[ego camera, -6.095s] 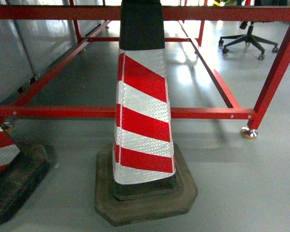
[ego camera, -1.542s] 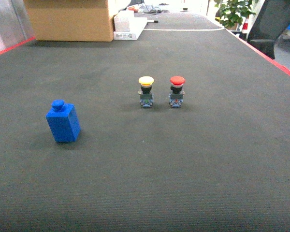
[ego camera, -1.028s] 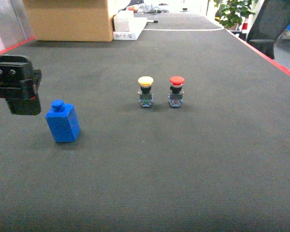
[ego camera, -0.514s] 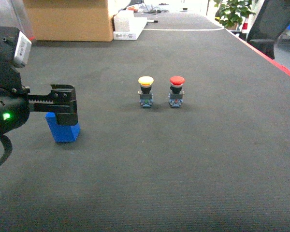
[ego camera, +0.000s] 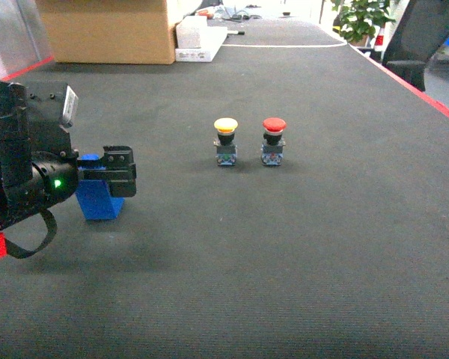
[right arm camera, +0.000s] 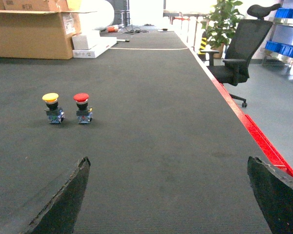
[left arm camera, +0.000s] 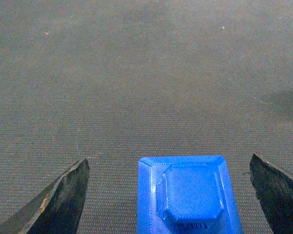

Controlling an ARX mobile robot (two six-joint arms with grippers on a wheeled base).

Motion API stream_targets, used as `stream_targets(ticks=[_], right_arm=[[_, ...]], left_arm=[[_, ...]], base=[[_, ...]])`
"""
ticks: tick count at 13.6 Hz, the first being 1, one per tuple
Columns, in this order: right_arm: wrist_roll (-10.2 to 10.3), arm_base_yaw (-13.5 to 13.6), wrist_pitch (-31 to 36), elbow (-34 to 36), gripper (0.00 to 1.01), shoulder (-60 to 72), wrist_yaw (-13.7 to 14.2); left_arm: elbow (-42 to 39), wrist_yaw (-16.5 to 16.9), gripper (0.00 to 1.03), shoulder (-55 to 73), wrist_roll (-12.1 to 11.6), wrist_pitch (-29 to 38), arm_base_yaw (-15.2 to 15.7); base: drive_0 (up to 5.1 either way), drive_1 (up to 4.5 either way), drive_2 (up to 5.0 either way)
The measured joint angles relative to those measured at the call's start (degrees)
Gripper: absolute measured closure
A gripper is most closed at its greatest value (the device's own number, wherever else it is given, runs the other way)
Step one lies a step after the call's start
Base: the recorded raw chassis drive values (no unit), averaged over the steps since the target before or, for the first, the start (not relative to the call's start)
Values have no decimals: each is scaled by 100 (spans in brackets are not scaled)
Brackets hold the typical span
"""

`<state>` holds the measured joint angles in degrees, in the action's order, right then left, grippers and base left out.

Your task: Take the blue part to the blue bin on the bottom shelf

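Left gripper has moved in over the blue part since half a second ago, when it sat just short of it; a second ago it was well off to the side. Jaws wide, nothing held. Part stands upright on the counter, under and between the jaws. Yellow button and red button well off to the gripper's right, untouched.

Left wrist: fingertips straddle the part with a clear gap each side, not touching. Looks lined up to close next.

Right wrist: right gripper spread wide, empty, over bare counter; buttons far ahead-left. Blue bins on a shelf in view at top right.
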<state>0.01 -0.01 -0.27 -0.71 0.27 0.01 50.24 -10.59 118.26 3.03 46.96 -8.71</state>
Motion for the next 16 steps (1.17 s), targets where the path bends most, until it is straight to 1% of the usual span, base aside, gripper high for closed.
stream_targets(ticks=[3,6,7,8,9,11,12,14,16], right_arm=[[0,0,0,0,3,0,0],[0,0,-2,0,3,0,0],[0,0,0,0,3,0,0],[0,0,-2,0,3,0,0],[0,0,-2,0,3,0,0],[0,0,-2,0,3,0,0],[0,0,-2,0,3,0,0],[0,0,-2,0,3,0,0],[0,0,-2,0,3,0,0]], left_arm=[[391,-20,5,334,46,-118,35],[616,-33,5,472,131,-446,35],[632,-52,5,487,133,-461,33],[634,-76,16,501,149,-535,28],[636,-33,27,505,151,-675,28],[638,-4,49,531,151,-673,31],[638,-4,57,531,151,-667,35],[573,15,58,490,149,-610,66],[-9,39,58,52,151,-229,107]], base=[[0,0,0],[0,0,0],[0,0,0],[0,0,0],[0,0,0],[0,0,0],[0,0,0],[0,0,0],[0,0,0]])
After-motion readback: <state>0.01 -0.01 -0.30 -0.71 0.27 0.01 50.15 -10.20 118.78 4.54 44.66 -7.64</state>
